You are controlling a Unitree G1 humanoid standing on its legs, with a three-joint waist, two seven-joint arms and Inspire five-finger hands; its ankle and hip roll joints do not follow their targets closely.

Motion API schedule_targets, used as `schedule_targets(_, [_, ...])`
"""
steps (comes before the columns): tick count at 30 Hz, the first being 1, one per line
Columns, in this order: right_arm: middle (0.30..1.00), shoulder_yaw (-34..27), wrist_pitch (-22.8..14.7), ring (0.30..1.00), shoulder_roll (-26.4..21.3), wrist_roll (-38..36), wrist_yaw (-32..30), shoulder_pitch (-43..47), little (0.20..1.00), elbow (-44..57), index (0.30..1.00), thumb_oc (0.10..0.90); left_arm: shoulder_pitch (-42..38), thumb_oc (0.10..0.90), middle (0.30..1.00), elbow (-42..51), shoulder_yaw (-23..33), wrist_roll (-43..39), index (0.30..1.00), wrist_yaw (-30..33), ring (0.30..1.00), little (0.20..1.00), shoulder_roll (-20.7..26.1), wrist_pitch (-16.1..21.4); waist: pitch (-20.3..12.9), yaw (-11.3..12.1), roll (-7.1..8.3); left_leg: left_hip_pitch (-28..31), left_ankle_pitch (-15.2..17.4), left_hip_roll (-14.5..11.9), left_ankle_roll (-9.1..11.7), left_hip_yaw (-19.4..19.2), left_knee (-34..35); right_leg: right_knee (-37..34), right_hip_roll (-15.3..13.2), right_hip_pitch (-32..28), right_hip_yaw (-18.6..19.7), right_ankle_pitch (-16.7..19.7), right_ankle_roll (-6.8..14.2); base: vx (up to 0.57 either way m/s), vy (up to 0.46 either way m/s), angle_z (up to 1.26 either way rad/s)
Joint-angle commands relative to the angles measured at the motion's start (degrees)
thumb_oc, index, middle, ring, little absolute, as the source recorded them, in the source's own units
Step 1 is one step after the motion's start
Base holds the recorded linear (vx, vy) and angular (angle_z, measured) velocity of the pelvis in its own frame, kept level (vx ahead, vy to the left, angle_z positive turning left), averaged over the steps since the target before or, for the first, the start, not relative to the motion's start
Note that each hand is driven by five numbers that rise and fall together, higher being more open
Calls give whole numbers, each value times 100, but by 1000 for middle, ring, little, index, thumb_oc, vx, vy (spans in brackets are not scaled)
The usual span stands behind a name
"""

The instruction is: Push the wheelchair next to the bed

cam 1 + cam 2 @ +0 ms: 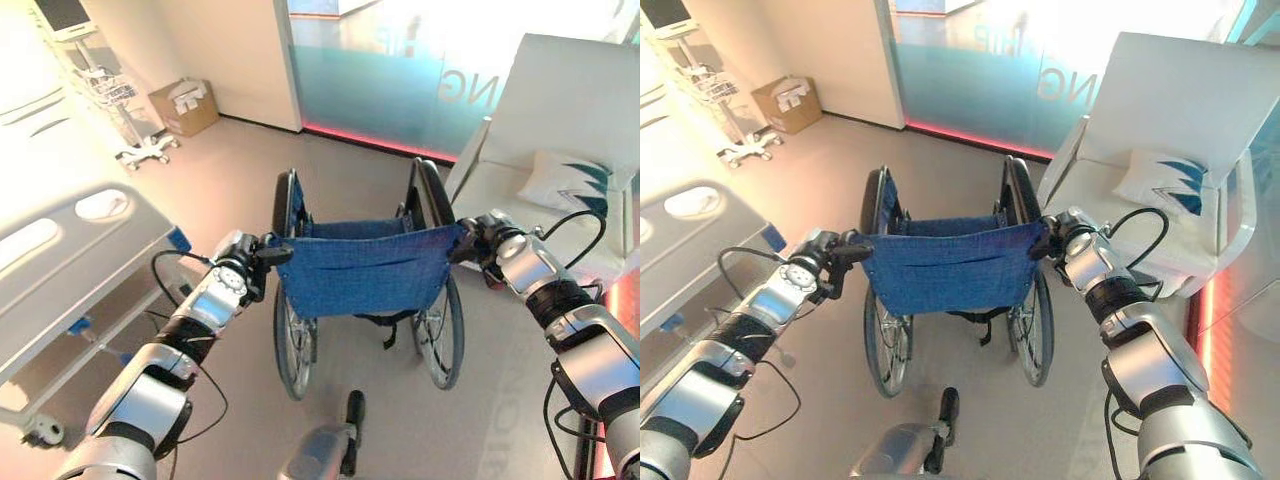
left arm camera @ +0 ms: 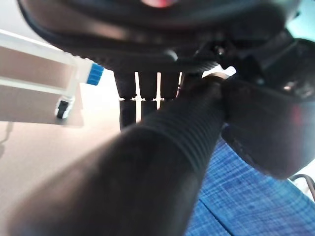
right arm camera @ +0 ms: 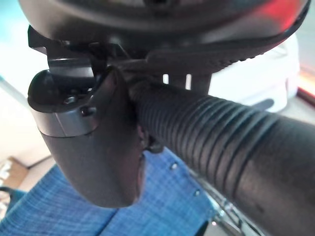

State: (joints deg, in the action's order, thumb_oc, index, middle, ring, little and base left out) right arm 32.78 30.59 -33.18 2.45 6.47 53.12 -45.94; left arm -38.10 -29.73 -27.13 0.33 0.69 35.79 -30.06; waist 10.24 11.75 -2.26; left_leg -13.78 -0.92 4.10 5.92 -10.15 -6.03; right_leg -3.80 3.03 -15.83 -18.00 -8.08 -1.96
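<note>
You've got the left robot hand [image 1: 243, 268] and right robot hand [image 1: 478, 238] each clamped round a push handle of the wheelchair [image 1: 363, 265], which stands mid-floor, right of the bed [image 1: 75, 265] and apart, so you can steer it left.

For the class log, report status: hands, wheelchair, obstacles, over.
Left hand and right hand shut on the wheelchair's push handles. Bed at left, apart. White sofa close on the right.
</note>
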Motion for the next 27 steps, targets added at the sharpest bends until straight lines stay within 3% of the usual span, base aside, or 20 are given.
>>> schedule_targets(1, [300, 824, -1842, 300, -550, 1175, 701, 709, 300, 98, 300, 400, 918, 400, 300, 152, -235, -112, 300, -1301, 300, 300, -73, 580, 98, 440, 272, 1, -565, 446, -859, 193, -53, 1475, 63, 357, 593, -176, 252, 591, 8, -9])
schedule_targets(3, [300, 831, -1924, 300, -568, 1191, 687, 561, 300, 124, 300, 400, 1011, 400, 300, 184, -236, 41, 300, -1426, 300, 300, 50, 623, 35, 572, 473, 33, -425, 464, -1059, 260, -173, 2079, -91, 337, 525, 228, 508, 493, -7, 0])
schedule_targets(5, [300, 852, -2033, 300, -703, 1268, 695, 377, 300, 286, 300, 400, 1147, 400, 300, 192, -244, 317, 300, -1435, 300, 300, 93, 783, 0, 632, 622, 220, -414, 413, -1193, 487, -98, 3132, -223, 431, 570, 963, 912, 490, 4, 19])
schedule_targets(6, [300, 859, -1999, 300, -771, 1215, 700, 340, 300, 383, 300, 400, 1179, 400, 300, 210, -245, 355, 300, -1421, 300, 300, 97, 820, -17, 629, 638, 247, -421, 404, -1198, 564, -80, 3200, -188, 474, 657, 1160, 985, 615, -24, 50])
schedule_targets(7, [300, 827, -1906, 300, -903, 1059, 702, 232, 300, 611, 300, 400, 1236, 400, 300, 223, -252, 433, 300, -1336, 300, 300, 103, 906, -30, 561, 754, 370, -389, 493, -1208, 801, -67, 3236, -293, 583, 826, 1493, 1147, 362, -43, 49])
schedule_targets(8, [300, 819, -1889, 300, -911, 1061, 699, 221, 300, 641, 300, 400, 1236, 400, 300, 225, -256, 435, 300, -1326, 300, 300, 101, 913, -46, 555, 741, 369, -390, 472, -1202, 826, -65, 3197, -296, 610, 832, 1534, 1143, 416, -94, 64])
schedule_targets(10, [300, 745, -1882, 300, -942, 1160, 673, 191, 300, 762, 300, 400, 1163, 400, 300, 183, -293, 469, 300, -1263, 300, 300, 86, 966, -20, 431, 731, 539, -292, 442, -1189, 1058, -82, 3001, -564, 918, 852, 1485, 1102, 288, -148, 57])
schedule_targets(11, [300, 752, -1915, 300, -950, 1170, 648, 262, 300, 729, 300, 400, 1019, 400, 300, 151, -332, 509, 300, -1248, 300, 300, 55, 973, 12, 325, 619, 704, -239, 328, -1152, 1274, -73, 2717, -709, 1385, 904, 1470, 1014, 379, -350, 37])
schedule_targets(12, [300, 798, -2024, 300, -952, 1250, 543, 425, 300, 645, 300, 400, 699, 400, 300, 67, -441, 427, 300, -1220, 300, 300, 81, 1012, 218, 139, 548, 956, -37, 249, -1078, 1627, -154, 2237, -1070, 2005, 965, 1508, 915, 315, -346, 26])
schedule_targets(14, [300, 819, -2008, 300, -961, 1235, 448, 490, 300, 699, 300, 400, 530, 400, 300, 46, -471, 366, 300, -1225, 300, 300, 141, 1050, 380, 27, 582, 1058, 188, 248, -1052, 1795, -290, 1833, -1328, 2240, 1042, 1730, 938, 302, -385, 43])
schedule_targets(15, [300, 870, -1922, 300, -1023, 1258, 399, 546, 300, 886, 300, 400, 377, 400, 300, 100, -478, 302, 300, -1299, 300, 300, 248, 1050, 498, -95, 663, 1155, 423, 256, -1016, 1999, -402, 1263, -1549, 2529, 1292, 1976, 1017, 462, -479, 72])
schedule_targets(18, [300, 879, -1690, 300, -1176, 1334, 507, 527, 300, 1373, 300, 400, 463, 400, 300, 348, -361, 343, 300, -1391, 300, 300, 391, 1065, 581, -229, 712, 1372, 768, 135, -921, 2344, -505, 246, -1620, 2573, 1568, 2193, 1154, 529, -463, 103])
schedule_targets(19, [300, 863, -1455, 300, -1267, 1283, 667, 570, 300, 1681, 300, 400, 547, 400, 300, 475, -298, 389, 300, -1446, 300, 300, 417, 1062, 549, -264, 757, 1434, 892, 46, -850, 2514, -537, 2, -1628, 2536, 1717, 2265, 1219, 478, -475, 89])
schedule_targets(21, [300, 881, -1284, 300, -1327, 1327, 781, 632, 300, 1860, 300, 400, 623, 400, 300, 543, -261, 395, 300, -1466, 300, 300, 413, 1069, 508, -293, 841, 1481, 996, -52, -766, 2620, -583, 65, -1605, 2465, 1862, 2278, 1233, 433, -493, 96])
schedule_targets(24, [300, 932, -1201, 300, -1480, 1015, 920, 852, 300, 1811, 300, 400, 738, 400, 300, 593, -240, 381, 300, -1409, 300, 300, 348, 1087, 438, -357, 916, 1495, 957, -473, -530, 2571, -619, 561, -1498, 2341, 1766, 1926, 1228, 396, -457, 116])
schedule_targets(26, [300, 934, -1286, 300, -1578, 959, 1141, 874, 300, 1891, 300, 400, 861, 400, 300, 590, -244, 174, 300, -1256, 300, 300, 224, 900, 415, -473, 872, 1650, 656, -955, -366, 2361, -612, 1123, -1437, 2380, 1467, 1599, 1142, 411, -306, 111])
schedule_targets(27, [300, 938, -1324, 300, -1593, 950, 1151, 866, 300, 1893, 300, 400, 882, 400, 300, 591, -253, 167, 300, -1223, 300, 300, 187, 859, 410, -500, 867, 1680, 500, -1075, -314, 2269, -608, 1173, -1443, 2377, 1367, 1568, 1121, 388, -287, 81])
